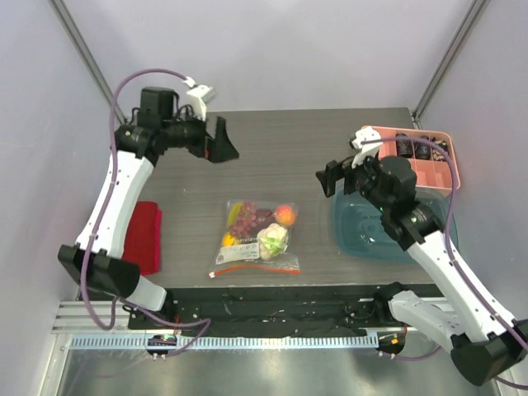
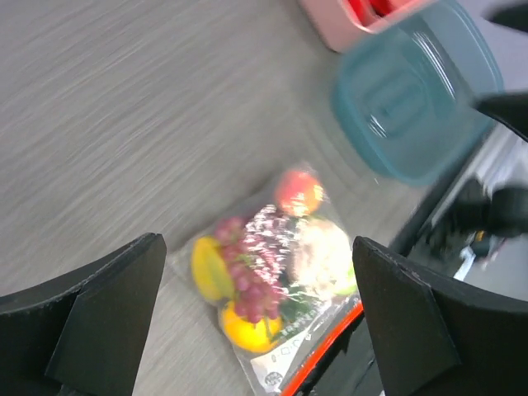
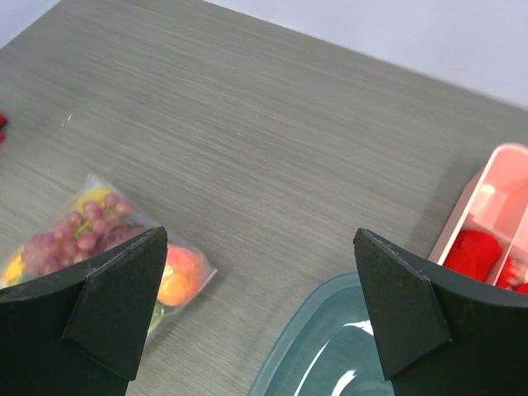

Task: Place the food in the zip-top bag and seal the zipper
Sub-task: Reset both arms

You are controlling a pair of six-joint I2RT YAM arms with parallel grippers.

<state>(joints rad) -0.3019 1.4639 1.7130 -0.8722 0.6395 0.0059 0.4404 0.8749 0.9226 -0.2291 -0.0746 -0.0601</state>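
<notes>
Zip-top bag (image 1: 256,247), food (image 1: 252,219) inside, near table (image 1: 330,132) front edge | left gripper (image 1: 221,142) gaping, empty | right gripper (image 1: 332,176) gaping, empty

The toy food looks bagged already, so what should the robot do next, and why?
Probably lower the left gripper toward the zipper on the near edge of the zip-top bag. The food sits inside, that gripper and the right gripper hang open away from the bag, and I cannot tell whether the strip is fully shut.
</notes>
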